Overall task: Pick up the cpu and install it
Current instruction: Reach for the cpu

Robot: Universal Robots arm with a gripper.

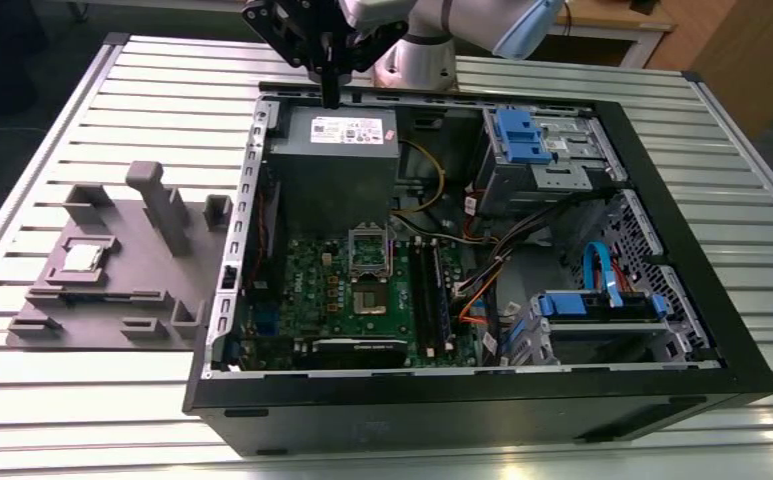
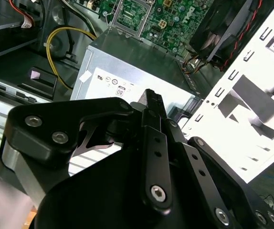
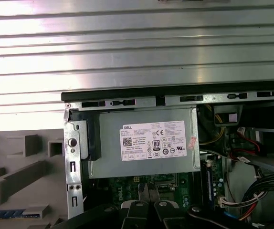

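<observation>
So the gripper [image 1: 329, 100] hangs over the back end of the open PC case [image 1: 493, 405], right above the grey power supply [image 1: 339, 150]. The claw looks clenched, fingers pressed together with nothing between them; you can see that in both wrist views too [image 2: 152, 95] [image 3: 148, 193].

The cpu [image 1: 82, 257] isn't in the case at all. It sits flat in a recess of the grey plastic holder [image 1: 119, 295] on the slatted table [image 1: 93, 400], off to the exterior view's left of the case and well apart from the gripper.

Inside the case, the green motherboard [image 1: 319, 285] lies just past the power supply, and the socket [image 1: 370, 298] in the middle of it shows a dark centre with a metal frame around it. Nothing is touching the cpu.
</observation>
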